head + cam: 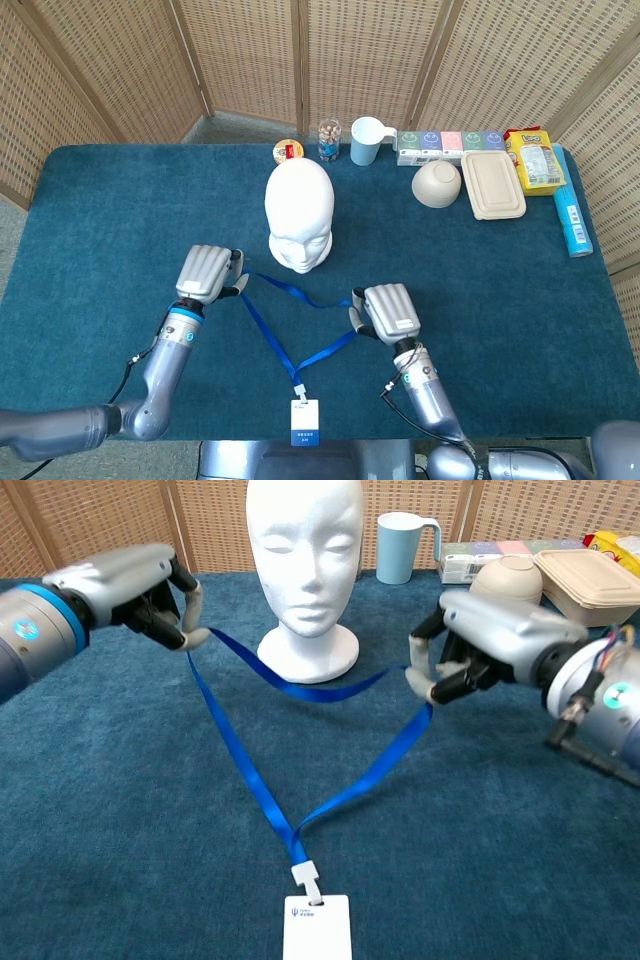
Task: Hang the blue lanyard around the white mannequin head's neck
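The white mannequin head stands upright in the middle of the table, facing me. A blue lanyard is lifted off the cloth in front of it, its strap sagging between my two hands. My left hand pinches one side of the loop, left of the head's base. My right hand pinches the other side, to the right and nearer me. The two strap ends run down to a white badge lying near the table's front edge.
Along the back edge stand a small tin, a jar, a light blue mug and a row of small cartons. A beige bowl, a lidded box, a yellow packet and a blue tube lie at the right.
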